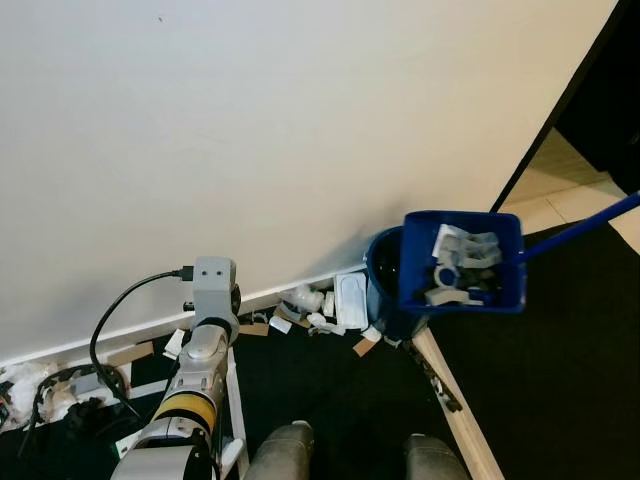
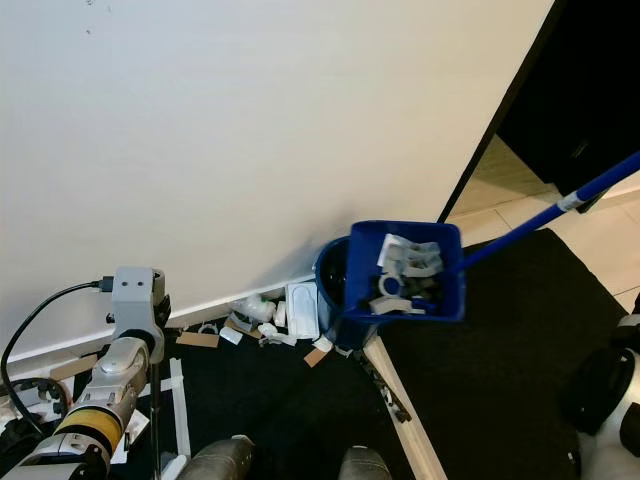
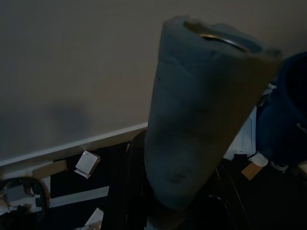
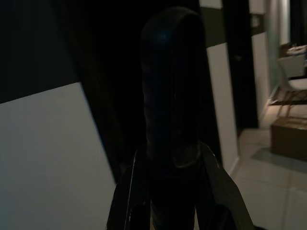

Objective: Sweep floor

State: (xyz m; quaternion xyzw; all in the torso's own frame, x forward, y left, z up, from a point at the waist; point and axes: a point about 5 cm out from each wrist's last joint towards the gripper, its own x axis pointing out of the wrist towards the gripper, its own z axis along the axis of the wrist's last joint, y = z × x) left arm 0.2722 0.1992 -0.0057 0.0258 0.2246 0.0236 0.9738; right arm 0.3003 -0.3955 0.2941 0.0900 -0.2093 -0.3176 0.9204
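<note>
A blue dustpan (image 1: pixel 465 262) loaded with white and grey scraps hangs tilted over a dark blue bin (image 1: pixel 385 275) that stands against the white wall. Its long blue handle (image 2: pixel 560 205) runs off to the right. In the right wrist view my right gripper (image 4: pixel 172 167) is shut on a dark handle (image 4: pixel 170 86), one finger on each side. In the left wrist view my left gripper (image 3: pixel 168 211) is shut on a grey foam-covered broom handle (image 3: pixel 201 110). My left arm (image 1: pixel 200 350) reaches toward the wall at the lower left.
Scraps of paper, card and plastic (image 1: pixel 315 305) lie along the baseboard left of the bin. A wooden threshold strip (image 1: pixel 455 410) runs across the dark floor. A black cable (image 1: pixel 110 320) and clutter (image 1: pixel 40 395) sit at the far left. A doorway (image 1: pixel 560 170) opens at the right.
</note>
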